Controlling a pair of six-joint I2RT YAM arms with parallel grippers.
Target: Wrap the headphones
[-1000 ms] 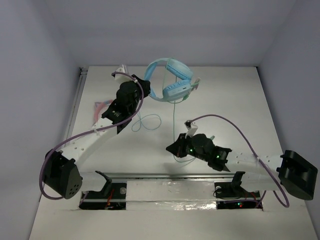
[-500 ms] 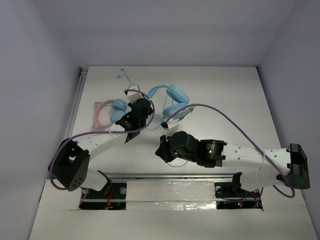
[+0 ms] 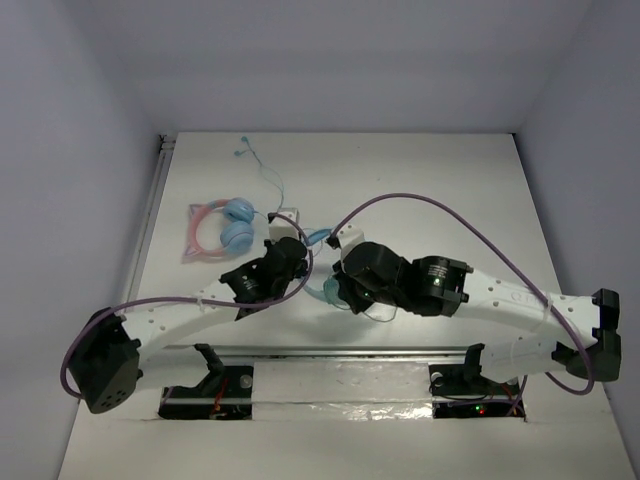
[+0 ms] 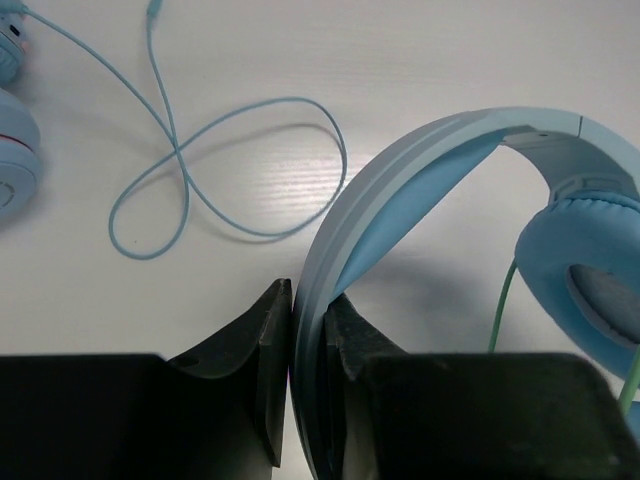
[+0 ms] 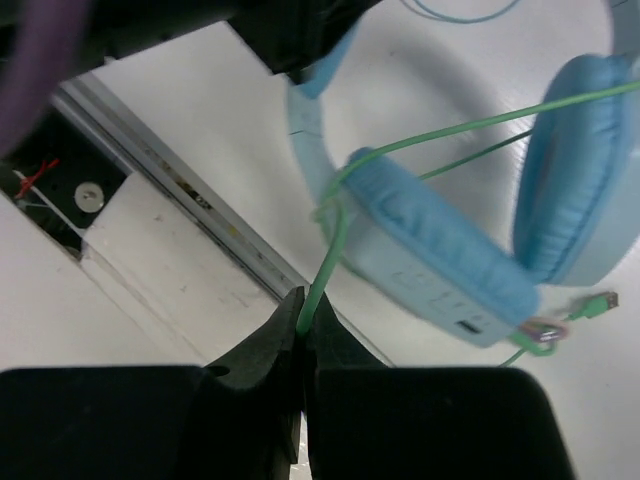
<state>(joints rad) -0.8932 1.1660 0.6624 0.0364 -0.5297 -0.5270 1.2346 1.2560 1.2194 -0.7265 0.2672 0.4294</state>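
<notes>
**The left gripper is holding the big blue headphones, the right one their green cable**

I see the white table (image 3: pixel 450 180) from above. My two arms reach over it and meet near the middle, close to the near edge. The left arm (image 3: pixel 170 315) comes in from the left. The right arm (image 3: pixel 500 295) comes in from the right.

The headphones (image 4: pixel 420 160) sit between the two grippers. From above the arms hide most of them, so I see only small bits of blue there. The wrist cameras show them well.

The left gripper (image 4: pixel 305 320) is squeezed onto the wide blue headband (image 4: pixel 400 170), with one finger on each side, both touching it. A soft blue ear pad (image 4: pixel 590 270) shows to the right of it.

The right gripper (image 5: pixel 303 310) is pinched tight on the green cable (image 5: pixel 330 255). The cable runs up from between the fingers and crosses over the ear pads.

The small pink headphones (image 3: pixel 225 225) lie flat on the table, to the left and farther back, apart from both grippers. Their thin blue cable (image 4: pixel 250 110) lies in loose loops on the table.

A little green plug (image 5: pixel 598 300) hangs at the end of the green cable, just beside an ear pad.
</notes>
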